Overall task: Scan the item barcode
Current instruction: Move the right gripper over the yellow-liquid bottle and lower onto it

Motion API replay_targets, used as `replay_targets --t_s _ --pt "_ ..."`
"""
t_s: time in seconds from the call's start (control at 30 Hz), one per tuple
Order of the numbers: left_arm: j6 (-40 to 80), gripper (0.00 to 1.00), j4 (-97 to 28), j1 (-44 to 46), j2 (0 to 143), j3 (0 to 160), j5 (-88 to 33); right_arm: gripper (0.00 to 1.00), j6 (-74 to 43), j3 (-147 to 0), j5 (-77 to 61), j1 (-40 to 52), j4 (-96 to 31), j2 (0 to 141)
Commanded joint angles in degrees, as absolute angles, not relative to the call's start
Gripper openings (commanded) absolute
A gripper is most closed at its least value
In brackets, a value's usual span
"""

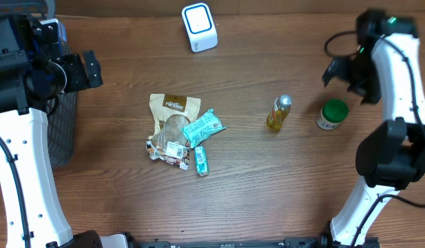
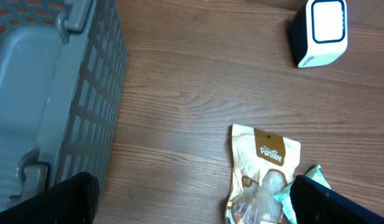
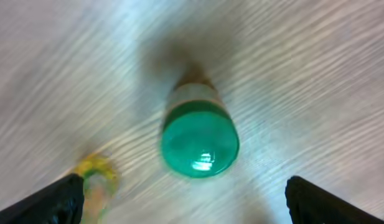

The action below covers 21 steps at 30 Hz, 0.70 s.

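Standing upright, the small pale jar (image 1: pixel 331 115) carries a round green lid (image 3: pixel 200 140).

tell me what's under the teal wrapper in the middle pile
The teal wrapper lies over the right edge of the beige pouch; its other end rests on the table. Anything beneath it is hidden.

White scanner (image 1: pixel 199 26) at top of table (image 1: pixel 267 200). Centre: beige pouch (image 1: pixel 172 110) w/ teal packet (image 1: pixel 203 127) across its right side, smaller teal packet (image 1: pixel 201 160) just below. Right of that, yellow bottle (image 1: pixel 279 115) w/ silver cap, green-lidded jar (image 1: pixel 332 114) near it, apart. Right pincer (image 1: pixel 346 77) hangs by jar, not touching. Far left, left pincer (image 1: pixel 88 70) beside grey basket (image 1: pixel 62 134).
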State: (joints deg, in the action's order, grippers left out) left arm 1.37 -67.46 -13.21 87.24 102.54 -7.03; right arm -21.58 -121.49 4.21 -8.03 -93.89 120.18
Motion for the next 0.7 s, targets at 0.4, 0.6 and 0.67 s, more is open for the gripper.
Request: replay_targets --t_s 0.4,0.6,0.67 --pt "1.7 0.99 -67.3 -13.1 87.4 103.2 -6.9 0.93 -9.8 -131.6 -13.4 -0.8 -97.1 116.1" --pt "1.7 1.00 -67.3 -13.1 87.4 103.2 -6.9 0.93 -12.4 -130.0 -7.3 5.1 -97.1 116.1" --pt "1.7 1.00 -67.3 -13.1 87.4 103.2 -6.9 0.93 -12.4 -128.3 -6.8 6.9 -97.1 116.1"
